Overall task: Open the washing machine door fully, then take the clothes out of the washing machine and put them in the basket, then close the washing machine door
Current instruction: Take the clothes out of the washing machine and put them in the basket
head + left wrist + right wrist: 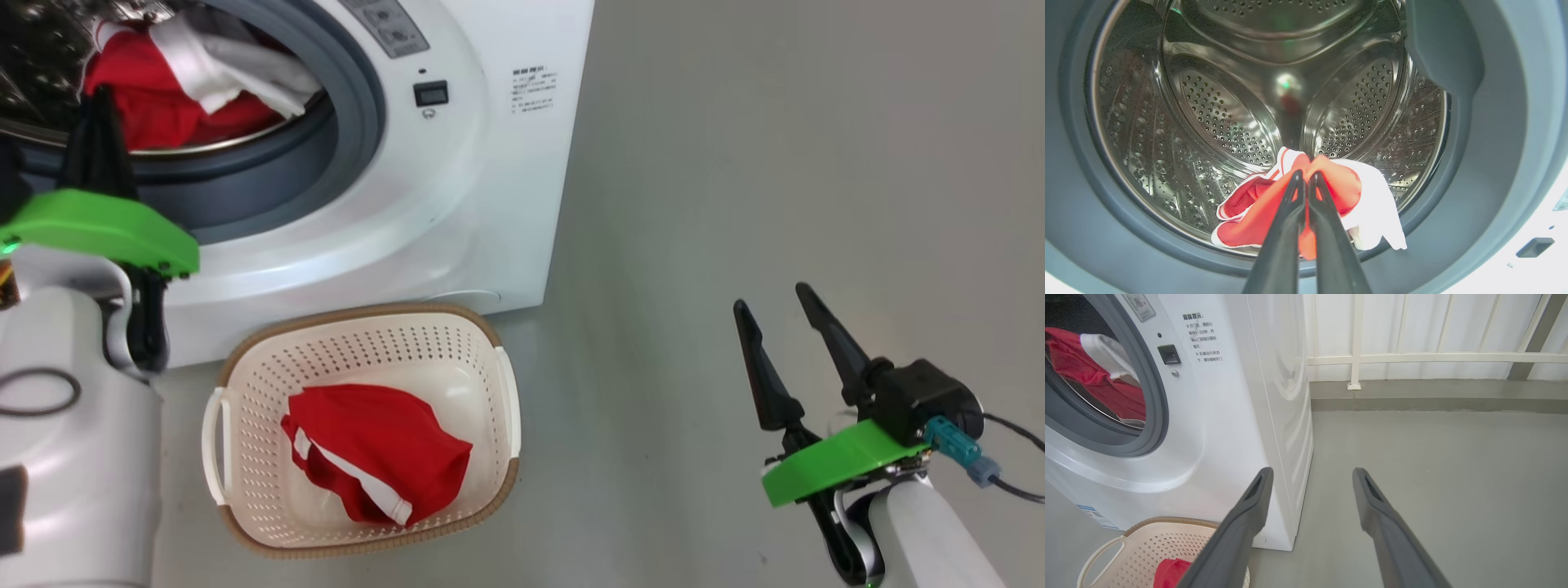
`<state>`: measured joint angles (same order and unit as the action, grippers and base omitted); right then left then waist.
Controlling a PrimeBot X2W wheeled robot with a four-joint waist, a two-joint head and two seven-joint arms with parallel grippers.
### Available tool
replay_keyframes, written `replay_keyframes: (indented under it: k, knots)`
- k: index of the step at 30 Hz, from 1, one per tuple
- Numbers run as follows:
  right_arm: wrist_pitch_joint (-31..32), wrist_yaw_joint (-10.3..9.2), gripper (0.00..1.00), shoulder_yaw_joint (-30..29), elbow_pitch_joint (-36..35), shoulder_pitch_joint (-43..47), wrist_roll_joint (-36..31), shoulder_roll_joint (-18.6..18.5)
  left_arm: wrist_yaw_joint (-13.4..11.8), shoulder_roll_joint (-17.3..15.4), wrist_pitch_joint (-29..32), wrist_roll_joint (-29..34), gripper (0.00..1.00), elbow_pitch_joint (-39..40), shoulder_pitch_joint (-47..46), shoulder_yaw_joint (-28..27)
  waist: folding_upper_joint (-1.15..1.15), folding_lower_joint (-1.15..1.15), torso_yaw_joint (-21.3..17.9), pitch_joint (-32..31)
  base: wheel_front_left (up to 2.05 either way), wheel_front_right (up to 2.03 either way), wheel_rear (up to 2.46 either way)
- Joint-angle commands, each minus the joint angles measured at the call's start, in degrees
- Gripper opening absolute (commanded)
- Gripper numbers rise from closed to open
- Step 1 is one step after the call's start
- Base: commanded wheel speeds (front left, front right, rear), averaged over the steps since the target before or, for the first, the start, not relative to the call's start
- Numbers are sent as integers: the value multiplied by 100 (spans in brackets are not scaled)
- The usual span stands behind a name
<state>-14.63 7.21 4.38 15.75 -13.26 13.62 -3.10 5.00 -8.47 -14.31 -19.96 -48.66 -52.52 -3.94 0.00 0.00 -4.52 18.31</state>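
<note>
I am pinching the clothes [1345, 188] in my closed left end effector [1306, 175] at the mouth of the drum [1220, 110], the basket [359, 314] lying below, slightly rightward.

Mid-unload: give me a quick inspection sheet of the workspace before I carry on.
Surface: grey floor, smooth.
Job's things: washing machine mouth open; red-and-white garment at the drum's front edge; basket on the floor before the machine, red garment inside.
Clutter: nothing seen.
Grippers: left gripper shut on the red-and-white garment; right gripper open, above the floor right of the basket.
Cables: dark cable running from the right wrist's teal plug.
Surroundings: white railing beyond the machine.
</note>
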Motion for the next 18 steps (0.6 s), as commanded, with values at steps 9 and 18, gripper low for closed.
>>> replay_keyframes:
  k: [9, 18]
  knots:
    - [-37, 28, 100, 181, -64, 223, 71, -44, 6, -3, -68, 364, 0, 1514, 1034, -466, 0, 0, 102, -405, 0, 0, 0]
    - [-37, 28, 100, 164, -62, 338, 101, -30, 6, 257, -68, 501, 0, 2979, 2066, -682, 0, 0, 104, -660, 0, 0, 0]
